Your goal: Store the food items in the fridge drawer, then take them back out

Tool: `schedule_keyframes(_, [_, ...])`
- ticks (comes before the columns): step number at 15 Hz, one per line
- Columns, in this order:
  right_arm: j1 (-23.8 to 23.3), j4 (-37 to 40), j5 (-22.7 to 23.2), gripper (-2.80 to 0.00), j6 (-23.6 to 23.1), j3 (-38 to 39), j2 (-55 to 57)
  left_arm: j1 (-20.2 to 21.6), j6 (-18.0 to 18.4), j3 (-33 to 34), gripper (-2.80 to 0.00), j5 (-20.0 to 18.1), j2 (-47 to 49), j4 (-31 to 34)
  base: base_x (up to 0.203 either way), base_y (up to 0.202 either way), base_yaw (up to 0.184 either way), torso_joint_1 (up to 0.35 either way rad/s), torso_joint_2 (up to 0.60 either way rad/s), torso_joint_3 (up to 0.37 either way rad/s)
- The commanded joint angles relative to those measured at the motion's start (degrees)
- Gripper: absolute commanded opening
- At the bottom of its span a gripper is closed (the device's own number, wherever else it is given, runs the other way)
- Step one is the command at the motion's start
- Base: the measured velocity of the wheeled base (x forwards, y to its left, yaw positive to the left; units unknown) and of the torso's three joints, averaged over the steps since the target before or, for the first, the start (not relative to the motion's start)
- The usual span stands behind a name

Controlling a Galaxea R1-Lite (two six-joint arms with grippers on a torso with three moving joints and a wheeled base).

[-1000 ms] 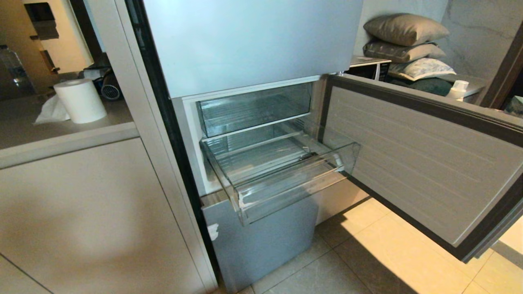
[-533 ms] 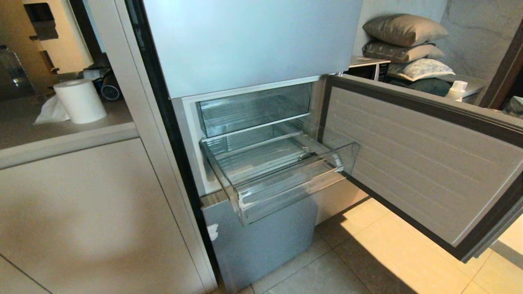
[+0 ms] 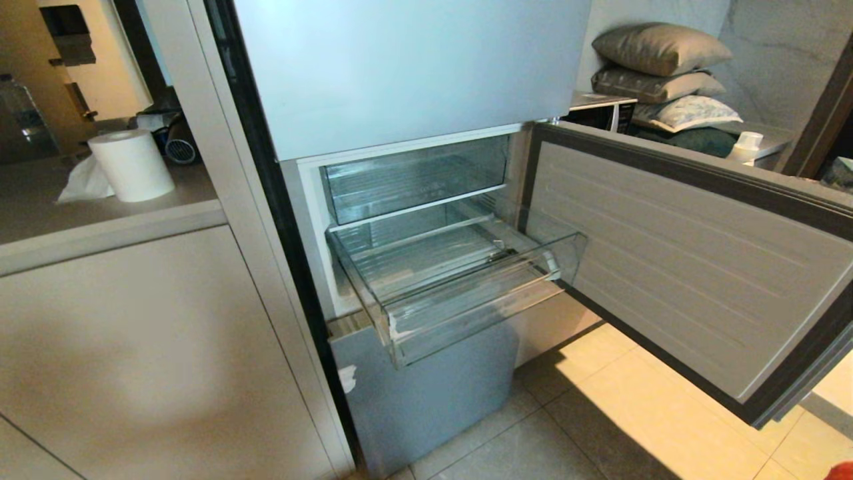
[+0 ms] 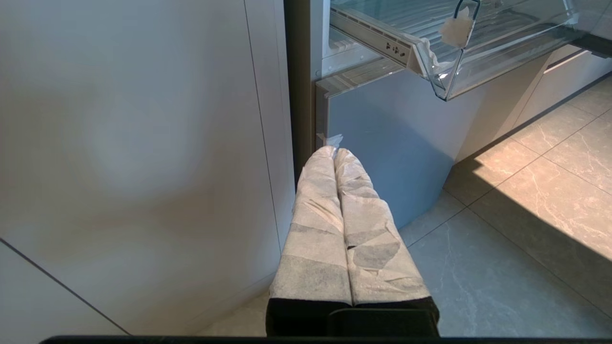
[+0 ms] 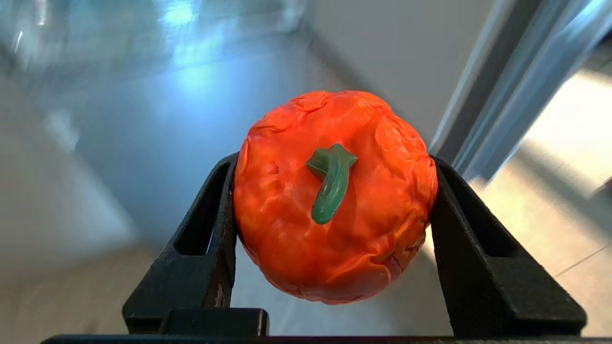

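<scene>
My right gripper (image 5: 334, 165) is shut on the food item (image 5: 296, 229), a glossy red lobed pepper with a short green stem, held between its black fingers (image 5: 210, 229). A sliver of red (image 3: 845, 472) shows at the head view's lower right corner, low and to the right of the fridge. The fridge drawer (image 3: 466, 303), clear with a ribbed bottom, stands pulled out and I see nothing in it. My left gripper (image 4: 334, 152), wrapped in white, is shut and parked low beside the fridge's bottom panel, under the drawer's corner (image 4: 444, 81).
The fridge door (image 3: 666, 267) hangs wide open to the right of the drawer. A deeper clear bin (image 3: 413, 177) sits above the drawer. A beige cabinet (image 3: 133, 347) flanks the fridge on the left, with a paper roll (image 3: 131, 165) on its counter. Pillows (image 3: 660, 50) lie behind the door.
A bit of red has come into the head view's lower right corner. Drawer, door and left arm have not moved.
</scene>
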Motion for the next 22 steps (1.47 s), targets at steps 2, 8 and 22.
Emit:
schedule_keyframes(2, [-0.83, 7.73, 0.69, -2.8, 0.04, -0.05, -10.12, 0.01, 0.0, -0.07, -2.8, 0.02, -0.01, 0.03, 0.0, 0.0, 0.0, 0.0, 0.0, 0.0])
schedule_keyframes(8, [-1.24, 9.34, -3.18, -2.8, -4.53, 1.1, -14.31, 0.01, 0.0, 0.02, -2.8, 0.02, -0.01, 0.03, 0.0, 0.0, 0.0, 0.0, 0.0, 0.0])
schedule_keyframes(22, [-1.24, 9.34, -3.27, -2.8, -4.35, 1.1, -14.36, 0.01, 0.09, -0.07, -2.8, 0.02, -0.01, 0.03, 0.0, 0.048, -0.001, 0.001, 0.0, 0.001])
